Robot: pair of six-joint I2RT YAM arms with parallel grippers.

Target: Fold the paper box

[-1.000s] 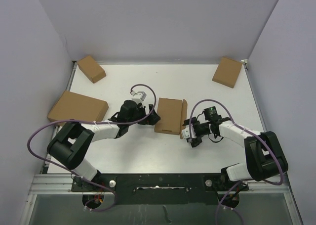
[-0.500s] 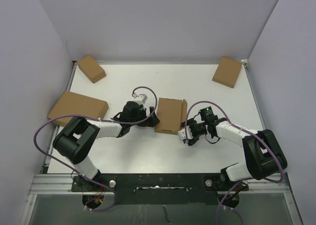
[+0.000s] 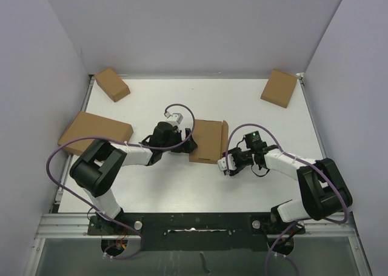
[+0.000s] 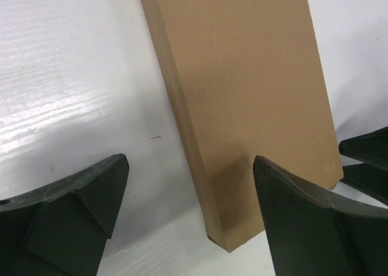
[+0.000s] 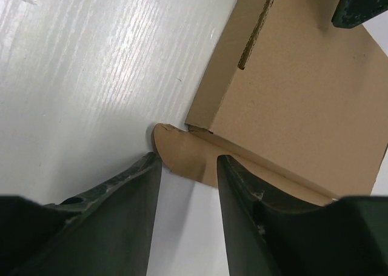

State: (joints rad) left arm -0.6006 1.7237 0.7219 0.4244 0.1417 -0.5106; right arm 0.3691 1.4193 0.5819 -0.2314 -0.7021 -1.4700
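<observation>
Straddling the paper box edge: left tool

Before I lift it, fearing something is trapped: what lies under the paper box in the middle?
Around the paper box only the white table shows; the box lies flat with nothing poking out. Whatever sits beneath its middle is covered by the cardboard.

Bright, even light; soft shadows; glare streaks the table.

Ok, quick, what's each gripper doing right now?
Left gripper: open, straddling the paper box edge, holding nothing.
Right gripper: partly open around the box's corner tab, not clamped on it.
</observation>
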